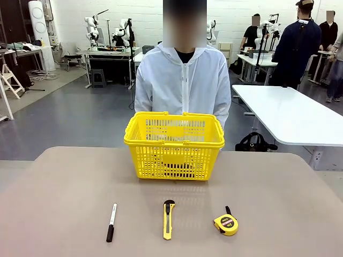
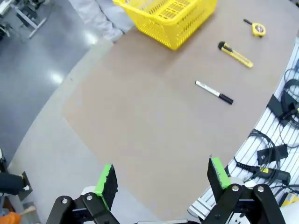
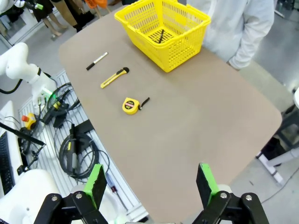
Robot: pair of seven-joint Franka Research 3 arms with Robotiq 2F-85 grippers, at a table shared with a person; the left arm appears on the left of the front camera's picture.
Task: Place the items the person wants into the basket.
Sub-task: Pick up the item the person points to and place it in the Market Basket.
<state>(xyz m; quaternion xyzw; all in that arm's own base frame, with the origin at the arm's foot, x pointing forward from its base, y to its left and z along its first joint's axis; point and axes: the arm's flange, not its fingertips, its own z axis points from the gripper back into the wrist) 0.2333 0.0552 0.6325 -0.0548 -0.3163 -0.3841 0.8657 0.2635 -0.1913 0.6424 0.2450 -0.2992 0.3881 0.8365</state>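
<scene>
Left gripper (image 2: pixel 161 168) and right gripper (image 3: pixel 150 170) were both wide open, holding nothing. 1 dark pen (image 3: pixel 160 36) lay inside the basket (image 1: pixel 174 160). Marker (image 1: pixel 111 221) lay on the table (image 1: pixel 64 203), left of the knife (image 1: pixel 168 218).

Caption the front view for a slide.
Person stands behind a yellow basket; marker, knife and tape measure lie in a row on the table's near side.

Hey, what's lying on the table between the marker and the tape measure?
The yellow-black utility knife lies between the marker and the tape measure, seen in the front view.
</scene>
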